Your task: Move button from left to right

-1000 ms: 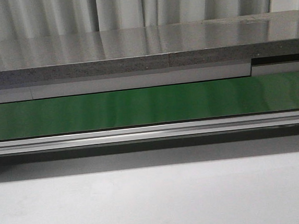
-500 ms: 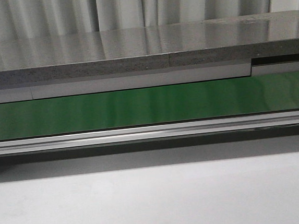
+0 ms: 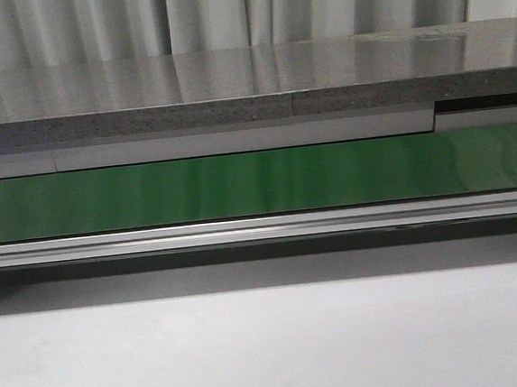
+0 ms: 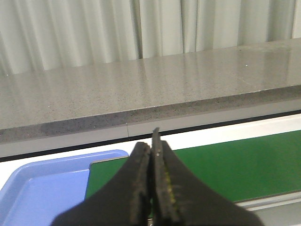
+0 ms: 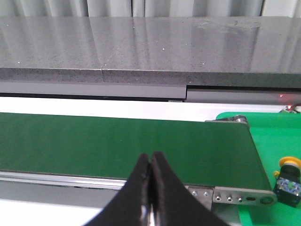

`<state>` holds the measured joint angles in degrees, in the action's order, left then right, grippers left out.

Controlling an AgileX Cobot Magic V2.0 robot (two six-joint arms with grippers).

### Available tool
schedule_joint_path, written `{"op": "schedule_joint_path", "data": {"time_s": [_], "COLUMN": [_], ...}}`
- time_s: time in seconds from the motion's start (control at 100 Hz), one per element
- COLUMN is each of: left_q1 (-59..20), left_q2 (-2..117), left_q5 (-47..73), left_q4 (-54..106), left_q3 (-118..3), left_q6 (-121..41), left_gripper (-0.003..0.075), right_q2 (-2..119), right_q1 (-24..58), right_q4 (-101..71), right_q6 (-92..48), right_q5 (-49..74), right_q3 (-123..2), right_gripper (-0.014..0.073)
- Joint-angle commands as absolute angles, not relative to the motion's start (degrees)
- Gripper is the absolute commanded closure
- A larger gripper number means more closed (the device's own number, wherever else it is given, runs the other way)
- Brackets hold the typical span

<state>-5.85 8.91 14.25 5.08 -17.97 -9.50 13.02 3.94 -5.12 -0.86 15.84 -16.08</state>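
At the lower right of the right wrist view the button [image 5: 288,180] sits on a green mat [image 5: 277,141] beside the conveyor belt [image 5: 117,143] (small, rigid, likely light), best pinched across its black body rather than its slick round cap, while the left gripper [image 4: 151,155] and right gripper [image 5: 150,162] are both pressed closed on nothing.

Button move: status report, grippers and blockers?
Left gripper shut, empty. Right gripper shut, empty. Button on green mat beside conveyor end. Nothing blocking.

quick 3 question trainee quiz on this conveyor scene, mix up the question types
1. True or false: the left gripper is shut with nothing between its fingers.
2. Which view shows the button? A front B left wrist C right wrist
3. Fill in: the tray beside the green belt's end is ____ in colour.

Key: 1 true; 2 C; 3 blue
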Motion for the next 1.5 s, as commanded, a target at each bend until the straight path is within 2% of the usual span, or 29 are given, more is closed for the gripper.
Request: {"op": "schedule_joint_path", "data": {"time_s": [0.0, 0.36, 1.49], "left_q1": [-6.3, -6.3, -6.3], "left_q2": [9.5, 9.5, 9.5], "left_q5": [9.7, 9.7, 9.7], "left_q4": [5.6, 5.6, 5.6], "left_q3": [-19.4, -19.4, -19.4], "left_q6": [-9.3, -9.3, -9.3], "left_gripper": [0.0739, 0.0739, 0.0739], "right_q2": [10.0, -1.4, -1.5], "right_q1": [4.1, 4.1, 4.1], "right_q4": [-4.2, -3.7, -2.9], "right_q6": [2.1, 3.0, 3.0], "right_q5": [8.9, 3.8, 4.3], "right_q3": [-13.2, 0.5, 0.5], "right_gripper": [0.0661, 0.0661, 0.0661]}}
